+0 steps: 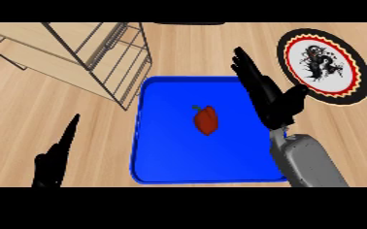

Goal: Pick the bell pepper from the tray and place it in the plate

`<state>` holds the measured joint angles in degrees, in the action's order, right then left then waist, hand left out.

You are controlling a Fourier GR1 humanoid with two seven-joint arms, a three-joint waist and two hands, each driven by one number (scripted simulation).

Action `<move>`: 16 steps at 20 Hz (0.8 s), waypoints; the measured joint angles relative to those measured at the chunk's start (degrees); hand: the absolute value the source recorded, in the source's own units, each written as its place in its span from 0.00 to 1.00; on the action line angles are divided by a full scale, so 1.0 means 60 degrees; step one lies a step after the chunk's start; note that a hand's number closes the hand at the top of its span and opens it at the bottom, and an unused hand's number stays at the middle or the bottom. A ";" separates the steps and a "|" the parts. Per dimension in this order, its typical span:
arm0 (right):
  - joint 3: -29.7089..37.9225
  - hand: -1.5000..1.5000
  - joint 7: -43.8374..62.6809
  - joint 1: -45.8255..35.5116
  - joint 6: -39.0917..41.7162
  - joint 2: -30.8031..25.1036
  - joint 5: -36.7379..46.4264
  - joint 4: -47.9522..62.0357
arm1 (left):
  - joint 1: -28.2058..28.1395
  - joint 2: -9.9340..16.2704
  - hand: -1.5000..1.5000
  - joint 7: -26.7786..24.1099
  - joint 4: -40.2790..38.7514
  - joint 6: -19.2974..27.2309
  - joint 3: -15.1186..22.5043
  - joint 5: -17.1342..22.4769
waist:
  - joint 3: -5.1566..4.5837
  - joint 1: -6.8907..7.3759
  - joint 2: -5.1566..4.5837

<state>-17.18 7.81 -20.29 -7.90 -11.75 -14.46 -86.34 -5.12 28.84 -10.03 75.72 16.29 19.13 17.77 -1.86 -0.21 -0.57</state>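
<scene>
Lying in the middle of the blue plastic tray (pixel 154 167), the red bell pepper (pixel 206 120) is not yet picked. The right hand (pixel 267 94) hovers beside it, fingers straight, holding nothing. The round patterned plate (pixel 290 43) waits; the left hand (pixel 56 157) rests open.

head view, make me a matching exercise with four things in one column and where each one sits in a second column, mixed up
Things:
1. bell pepper
2. plate
3. wire rack
4. left hand

Places:
A. upper left of the counter, beside the tray's far left corner
B. lower left, over bare wood, fingers straight
C. lying in the middle of the blue tray
D. upper right of the counter, beyond the right hand

Pairs: 1-C, 2-D, 3-A, 4-B
</scene>
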 measured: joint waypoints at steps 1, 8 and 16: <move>0.0005 0.00 0.0110 -0.0049 0.0167 -0.0014 -0.0085 0.0316 | -0.2646 0.0626 0.50 -0.0517 0.1822 -0.0108 0.0740 -0.0057 | 0.0552 0.0357 0.0232; -0.1288 0.00 0.2474 -0.0350 0.1973 -0.0325 -0.0515 0.2105 | -0.4655 0.2654 0.50 -0.1042 0.3039 -0.0213 0.0681 -0.0720 | 0.0486 0.0722 -0.0104; -0.3394 0.00 0.3507 -0.2541 0.4649 -0.1323 0.1029 0.2629 | -0.4272 0.3332 0.50 -0.0952 0.2965 -0.0751 0.0533 -0.0830 | 0.0241 0.0693 -0.0108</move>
<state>-37.54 28.85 -35.54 19.99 -19.69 -8.29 -70.57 -30.75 48.83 -15.74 93.51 11.78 22.32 12.79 -0.41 3.95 -1.22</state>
